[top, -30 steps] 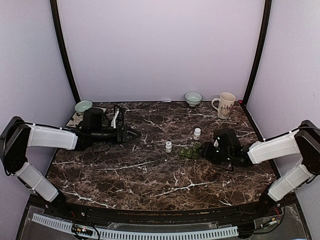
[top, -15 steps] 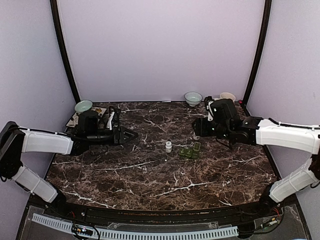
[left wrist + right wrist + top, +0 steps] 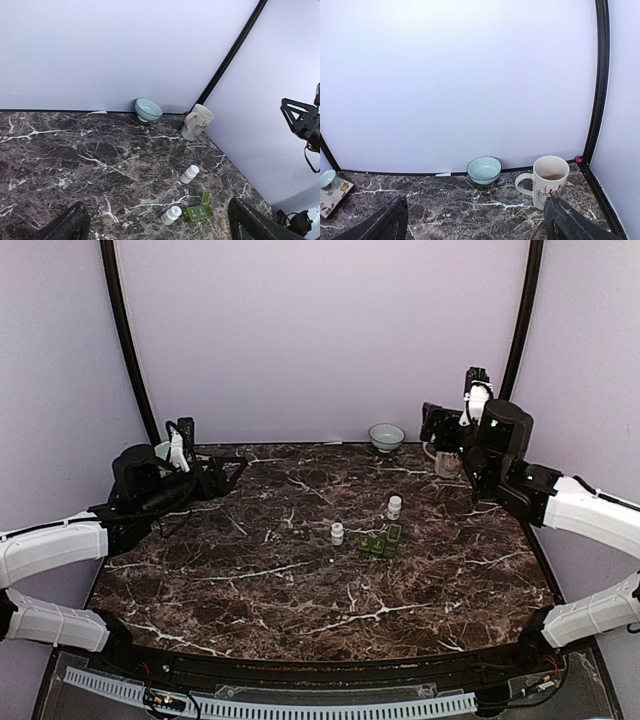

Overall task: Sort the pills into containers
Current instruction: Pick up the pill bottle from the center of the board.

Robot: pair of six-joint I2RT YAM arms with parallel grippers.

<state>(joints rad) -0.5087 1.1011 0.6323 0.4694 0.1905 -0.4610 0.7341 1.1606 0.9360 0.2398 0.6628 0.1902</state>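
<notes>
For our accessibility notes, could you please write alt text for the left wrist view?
A white pill bottle, a second bottle and a green pill organiser rest on a dark marble table; a pale bowl and a mug sit near the back wall.

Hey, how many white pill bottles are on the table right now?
2. The far bottle stands just behind the green pill box; the near bottle stands left of it, mid-table. None seems hidden.
</notes>
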